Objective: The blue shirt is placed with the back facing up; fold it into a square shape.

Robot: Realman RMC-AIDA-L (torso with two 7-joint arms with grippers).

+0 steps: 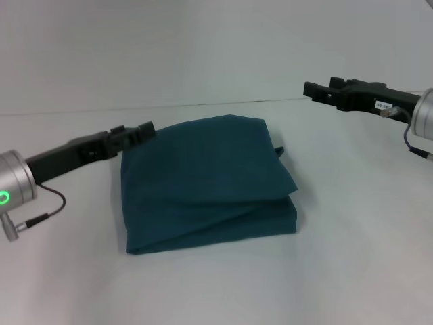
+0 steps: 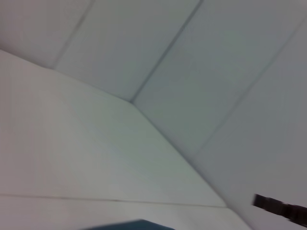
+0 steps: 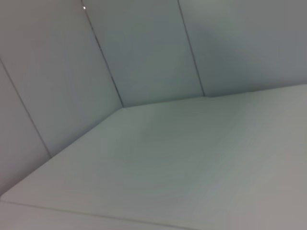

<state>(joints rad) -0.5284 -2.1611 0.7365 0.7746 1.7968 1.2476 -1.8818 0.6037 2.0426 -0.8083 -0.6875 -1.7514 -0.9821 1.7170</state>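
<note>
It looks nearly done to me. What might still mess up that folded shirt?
1. The left hand sits at the far left corner of the shirt; if it catches fabric while pulling back, the fold may drag open.
2. The front right layers gape and do not line up, so the top layer may slide and spoil the square.
3. A bit of fabric pokes out on the right side, so the shape may not be clean.

shirt (image 1: 206,183): you see soft matt cloth, gently creased
table (image 1: 352,271): smooth, matt white
arms: brushed metal cuffs, black matt grippers
</note>
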